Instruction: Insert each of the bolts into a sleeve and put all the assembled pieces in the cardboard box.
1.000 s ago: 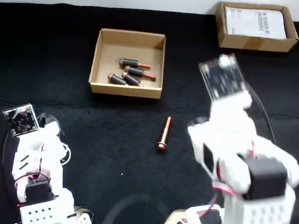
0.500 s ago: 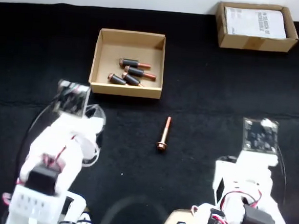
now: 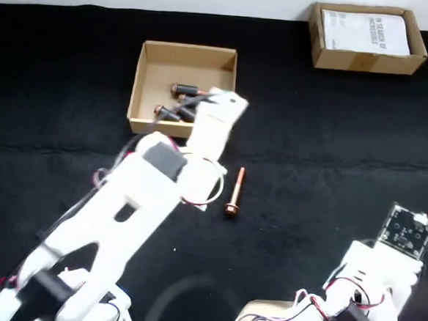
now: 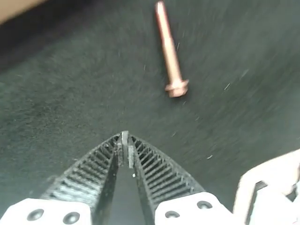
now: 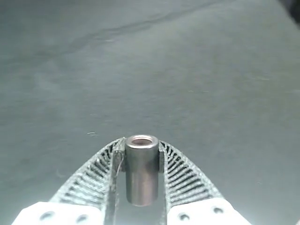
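Now the left gripper [image 4: 124,142], fingers together, hangs near the bolt [image 4: 168,52] lying on the black mat [image 4: 65,84]; the right gripper [image 5: 141,146] is clamped on a sleeve [image 5: 141,176].

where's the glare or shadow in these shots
High view: flat, even light; no clear shadow beside the bolt on the black mat. Left wrist view: a pale sheen runs along the bolt's shank. Right wrist view: the sleeve has a bright rim and a darker body.
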### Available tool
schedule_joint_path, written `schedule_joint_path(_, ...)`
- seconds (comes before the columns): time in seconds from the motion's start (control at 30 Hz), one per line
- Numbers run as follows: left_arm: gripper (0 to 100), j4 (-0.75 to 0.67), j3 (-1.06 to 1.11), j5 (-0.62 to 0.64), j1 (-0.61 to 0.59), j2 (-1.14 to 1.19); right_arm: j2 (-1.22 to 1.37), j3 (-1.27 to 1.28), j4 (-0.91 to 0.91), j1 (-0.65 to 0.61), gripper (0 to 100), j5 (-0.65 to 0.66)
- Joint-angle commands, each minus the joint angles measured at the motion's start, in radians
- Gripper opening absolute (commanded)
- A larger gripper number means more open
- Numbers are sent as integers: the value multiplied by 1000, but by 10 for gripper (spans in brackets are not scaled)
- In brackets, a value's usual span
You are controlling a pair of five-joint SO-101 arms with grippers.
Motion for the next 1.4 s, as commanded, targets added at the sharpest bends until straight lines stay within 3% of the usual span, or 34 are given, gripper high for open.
schedule_joint_path(0.0, 10, -3, -35, -124, 8, 119, -48, 51, -54, 101, 7, 66)
schedule_joint_path(0.23, 10, -132, -41, -330, 5, 323, -87, 128, -59, 193, 7, 106)
schedule_joint_path(0.4, 10, -250, -41, -423, 22, 364, -87, 136, -59, 194, 7, 106)
schedule_joint_path(0.57, 10, -281, -42, -505, 73, 395, -87, 136, -59, 194, 7, 106)
schedule_joint_path(0.93, 10, -273, -248, -512, 171, 572, -87, 136, -59, 196, 7, 106)
schedule_joint_path(1.13, 10, -272, -403, -511, 209, 708, -87, 148, -99, 259, 7, 106)
schedule_joint_path(1.37, 10, -129, -693, -511, 259, 820, -87, 232, -171, 321, 7, 175)
